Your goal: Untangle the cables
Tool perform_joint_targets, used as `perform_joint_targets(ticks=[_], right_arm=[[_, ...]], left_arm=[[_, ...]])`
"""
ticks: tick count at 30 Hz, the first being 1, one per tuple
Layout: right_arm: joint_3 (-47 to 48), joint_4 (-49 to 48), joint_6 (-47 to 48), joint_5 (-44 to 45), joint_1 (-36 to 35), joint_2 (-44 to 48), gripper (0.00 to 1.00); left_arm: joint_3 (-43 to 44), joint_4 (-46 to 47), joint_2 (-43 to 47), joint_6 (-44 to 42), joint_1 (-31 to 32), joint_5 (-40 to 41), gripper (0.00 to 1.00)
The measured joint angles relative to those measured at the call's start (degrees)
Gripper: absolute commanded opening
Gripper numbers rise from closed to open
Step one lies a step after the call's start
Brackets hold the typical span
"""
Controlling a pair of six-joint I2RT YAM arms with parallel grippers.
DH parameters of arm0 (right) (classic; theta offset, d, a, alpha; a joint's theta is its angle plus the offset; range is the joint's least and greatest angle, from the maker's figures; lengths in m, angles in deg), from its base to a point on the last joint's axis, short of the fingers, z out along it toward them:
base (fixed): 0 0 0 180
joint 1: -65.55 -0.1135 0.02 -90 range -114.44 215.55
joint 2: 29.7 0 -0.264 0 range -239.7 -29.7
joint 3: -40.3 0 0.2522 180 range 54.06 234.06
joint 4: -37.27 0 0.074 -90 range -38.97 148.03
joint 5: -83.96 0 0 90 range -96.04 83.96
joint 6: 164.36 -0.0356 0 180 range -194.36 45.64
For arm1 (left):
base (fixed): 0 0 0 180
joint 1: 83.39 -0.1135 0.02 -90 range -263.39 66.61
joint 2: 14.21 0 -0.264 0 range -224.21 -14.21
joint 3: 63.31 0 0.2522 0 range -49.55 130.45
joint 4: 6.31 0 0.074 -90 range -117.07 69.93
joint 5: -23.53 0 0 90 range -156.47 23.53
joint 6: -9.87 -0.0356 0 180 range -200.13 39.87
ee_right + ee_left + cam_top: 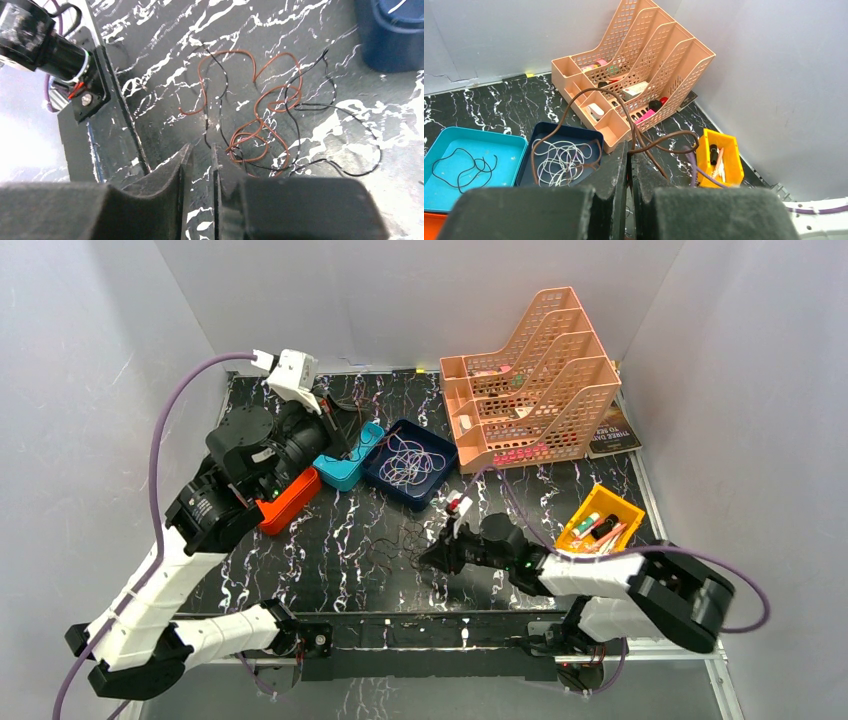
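Left hand [629,155] was clenched on a thin brown wiry cable [674,132], raised above and just left of the dark navy rectangular plastic tray [569,129]. From the fingertips the cable arched up and dropped one end into that tray, running round its inside edge. A bunch of whitish-lilac looping cables [561,160] lay inside the navy tray. The teal rectangular plastic tray [474,135] touched the navy tray on its left and held one loose black cable [464,167]. An orange plastic tray [290,502] sat left of and nearer than the navy tray, nearer than the teal one. Right hand [200,150] was low over the black white-veined marble surface [300,30], on the near side of the navy tray, fingers almost together. A black strand ended right at the tips; couldn't tell if it was pinched. A tangle of brown and black cables [260,125] lay flat on the surface between the right hand and the navy tray. A peach slotted plastic file organiser [649,60] stood just right of the navy tray, with a small yellow plastic bin [734,170] further right and nearer.
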Motion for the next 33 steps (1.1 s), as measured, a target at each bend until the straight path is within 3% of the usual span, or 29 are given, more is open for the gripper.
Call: perform_joint_targets(ticks=[7,15,19,24,33], right_arm=[[-1.07,13.29,1.7,4.42,0.0,19.04,0.58],[3.52,27.69,5.62,14.16,0.0,36.28,0.73],[6.84,30.32,7.98,14.82,0.07,38.12,0.81],[10.71,30.01,11.8,12.2,0.11,37.57,0.83],[12.52,13.86,25.88,5.35,0.11,30.91,0.83]], left_arm=[[0.74,0.07,-0.81,-0.76,0.0,-0.63,0.0],[0.61,0.11,-1.38,-0.76,0.0,-2.62,0.0],[0.59,0.26,-1.4,-0.76,0.0,-4.59,0.0],[0.48,1.11,-1.99,-0.76,0.0,-8.94,0.0],[-2.01,2.58,-2.86,0.11,0.0,-14.4,0.0]])
